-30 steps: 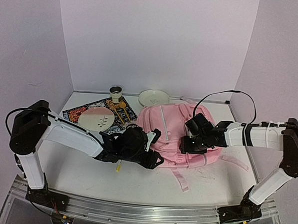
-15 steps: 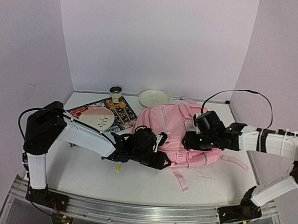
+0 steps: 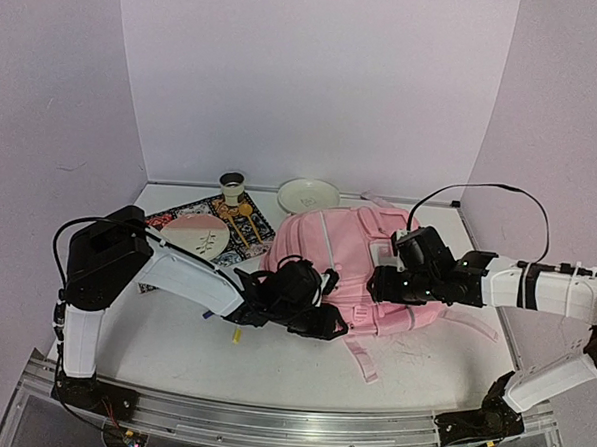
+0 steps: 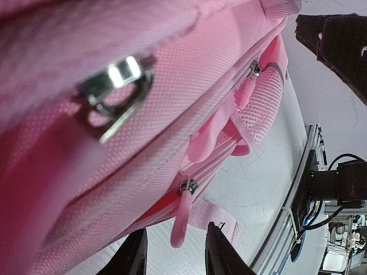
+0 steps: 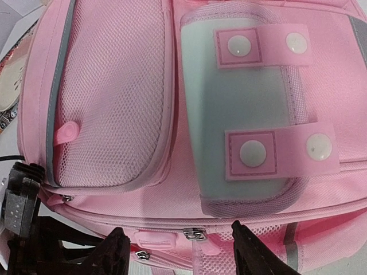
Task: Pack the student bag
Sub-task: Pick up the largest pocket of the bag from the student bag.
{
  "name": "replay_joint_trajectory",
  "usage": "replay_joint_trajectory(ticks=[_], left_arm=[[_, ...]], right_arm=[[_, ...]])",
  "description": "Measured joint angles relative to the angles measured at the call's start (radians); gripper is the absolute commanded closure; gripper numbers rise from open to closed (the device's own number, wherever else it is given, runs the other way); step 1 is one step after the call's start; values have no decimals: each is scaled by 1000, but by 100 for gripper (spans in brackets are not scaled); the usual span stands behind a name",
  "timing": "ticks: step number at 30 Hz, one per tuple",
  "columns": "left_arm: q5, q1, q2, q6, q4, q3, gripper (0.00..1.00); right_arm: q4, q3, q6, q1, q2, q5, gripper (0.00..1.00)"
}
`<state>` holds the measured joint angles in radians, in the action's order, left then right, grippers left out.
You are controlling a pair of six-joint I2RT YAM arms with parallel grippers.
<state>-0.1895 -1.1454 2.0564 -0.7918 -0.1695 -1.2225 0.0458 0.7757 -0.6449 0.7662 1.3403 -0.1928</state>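
The pink student bag (image 3: 342, 248) lies flat on the table's right half, with its straps trailing toward me. My left gripper (image 3: 325, 323) is at the bag's near edge and is open. In the left wrist view (image 4: 175, 258) a pink zipper pull (image 4: 179, 220) hangs between its fingers, apart from both. The pull hangs from a silver slider (image 4: 187, 185) on a partly open zip. My right gripper (image 3: 380, 286) is open over the bag's near right part. In the right wrist view (image 5: 183, 255) it straddles another zip slider (image 5: 195, 233), below the white buckle patch (image 5: 241, 109).
A patterned mat (image 3: 158, 223) with a pink and white plate (image 3: 193, 238) lies at the back left. A cup (image 3: 231, 187) and a pale bowl (image 3: 308, 195) stand by the back wall. A small yellow item (image 3: 237, 332) lies under the left arm.
My left gripper has moved right along the bag's near edge. My right gripper has stayed at about the same spot over the bag's near part. The bag has stayed put.
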Motion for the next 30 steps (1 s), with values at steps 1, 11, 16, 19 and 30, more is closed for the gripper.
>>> replay_joint_trajectory(ticks=[1, 11, 16, 19, 30], left_arm=[[-4, 0, 1, -3, -5, -1, 65], [-32, 0, 19, -42, -25, -21, 72], [-42, 0, 28, -55, -41, -26, 85], [-44, 0, 28, -59, -48, -27, 95], [2, -2, 16, -40, -60, -5, 83]], right_arm=[[0, 0, 0, 0, -1, 0, 38], [8, 0, -3, 0, -2, 2, 38], [11, -1, -5, 0, -2, 10, 38], [18, -9, -9, 0, -2, 18, 37], [2, -138, -110, 0, -117, 50, 29]])
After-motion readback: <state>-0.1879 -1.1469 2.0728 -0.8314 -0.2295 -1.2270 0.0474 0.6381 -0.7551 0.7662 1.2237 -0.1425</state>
